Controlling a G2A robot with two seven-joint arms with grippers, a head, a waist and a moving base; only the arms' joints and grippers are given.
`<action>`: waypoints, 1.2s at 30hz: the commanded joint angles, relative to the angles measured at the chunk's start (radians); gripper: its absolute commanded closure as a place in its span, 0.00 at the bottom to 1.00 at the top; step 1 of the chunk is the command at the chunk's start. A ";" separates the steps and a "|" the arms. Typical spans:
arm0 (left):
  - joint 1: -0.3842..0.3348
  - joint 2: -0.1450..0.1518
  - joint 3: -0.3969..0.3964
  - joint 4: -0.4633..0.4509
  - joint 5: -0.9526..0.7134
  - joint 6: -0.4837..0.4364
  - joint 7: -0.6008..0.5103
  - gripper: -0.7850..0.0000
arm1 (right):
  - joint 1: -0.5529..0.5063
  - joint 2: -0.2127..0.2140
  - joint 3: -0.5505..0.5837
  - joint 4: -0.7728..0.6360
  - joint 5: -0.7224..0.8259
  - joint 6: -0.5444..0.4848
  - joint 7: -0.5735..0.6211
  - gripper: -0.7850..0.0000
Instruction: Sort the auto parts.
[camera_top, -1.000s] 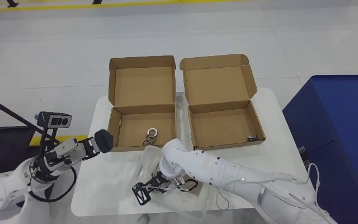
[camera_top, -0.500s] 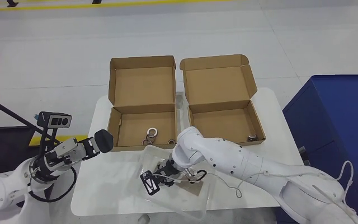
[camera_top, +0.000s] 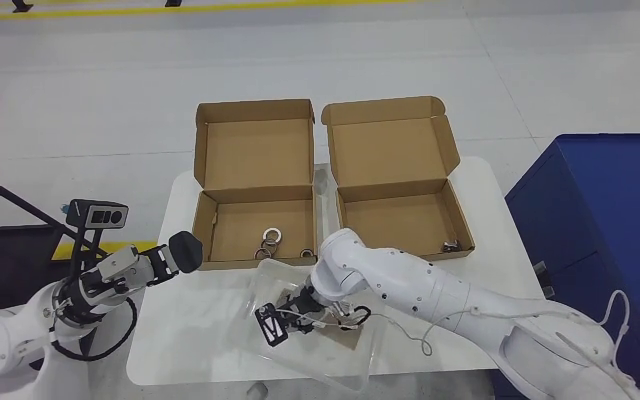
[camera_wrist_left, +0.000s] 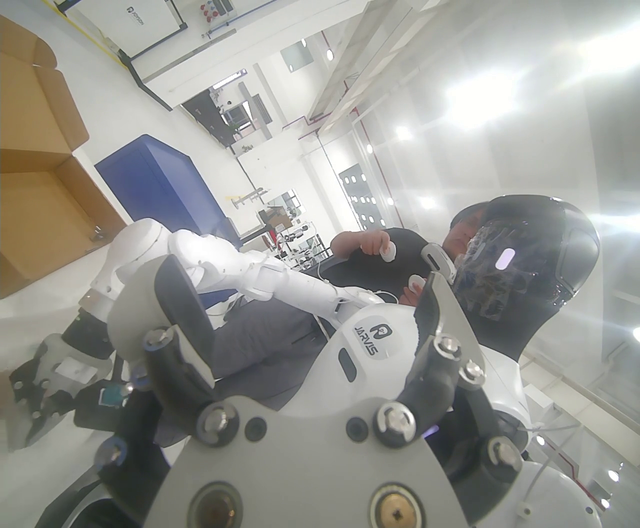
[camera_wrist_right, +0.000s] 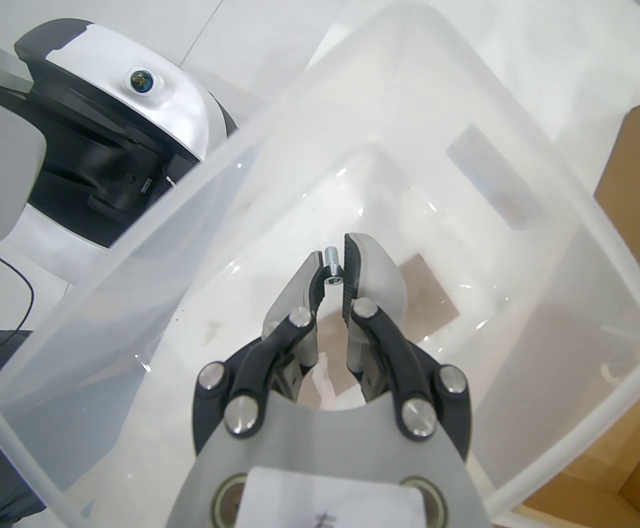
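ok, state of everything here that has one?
right tool: shut on small bolt, down inside the clear bin
small bolt: gripped at its head
left tool: open, empty
clear bin: upright, no lid
left box: lid open, metal rings inside
right box: lid open, one small part in a near corner

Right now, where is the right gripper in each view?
Top view: the right gripper is inside the clear bin, in front of the cardboard boxes.
Left wrist view: farther off, at the end of its white arm.
Right wrist view: up close, shut on a bolt inside the bin.
Shared landmark: the cardboard boxes.
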 joint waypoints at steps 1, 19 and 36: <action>0.000 0.000 0.000 0.000 0.000 0.000 0.000 0.00 | 0.001 0.000 0.004 0.009 0.016 0.004 0.021 1.00; 0.000 0.000 0.000 0.000 0.000 0.000 0.000 0.00 | -0.002 0.003 0.008 0.018 0.091 0.044 0.197 1.00; 0.000 0.000 0.000 0.000 0.000 0.000 0.000 0.00 | 0.026 -0.026 -0.040 0.066 0.115 0.074 0.237 1.00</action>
